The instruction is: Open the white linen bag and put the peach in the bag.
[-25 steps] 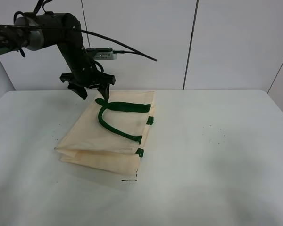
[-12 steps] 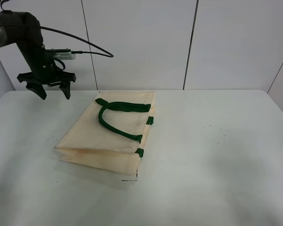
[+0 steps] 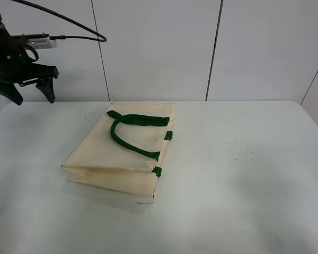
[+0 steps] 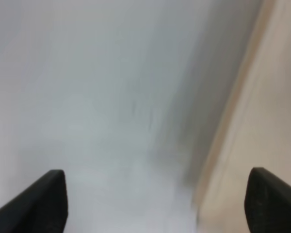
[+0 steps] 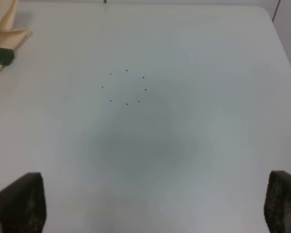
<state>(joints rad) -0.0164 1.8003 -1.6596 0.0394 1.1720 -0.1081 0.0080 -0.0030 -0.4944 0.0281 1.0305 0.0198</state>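
Note:
The white linen bag [image 3: 122, 153] lies flat and folded on the white table [image 3: 244, 174], its dark green handles [image 3: 130, 129] resting on top. The peach is out of view. My left gripper [image 3: 29, 92] is open and empty, raised at the far left above the table's back edge, well away from the bag. Its wrist view is blurred: two dark fingertips [image 4: 43, 204] wide apart, with a cream edge of the bag [image 4: 262, 116] at one side. My right gripper [image 5: 150, 204] is open over bare table; a corner of the bag [image 5: 2, 34] with a green tab [image 5: 1, 57] shows.
White wall panels [image 3: 159, 47] stand behind the table. A ring of small dark dots [image 5: 126, 87] marks the table to the right of the bag, also seen in the high view [image 3: 241, 151]. The right arm is outside the high view.
My left arm has swung left and up, from just above the bag's handles to the far left edge of the view. The bag has not moved.

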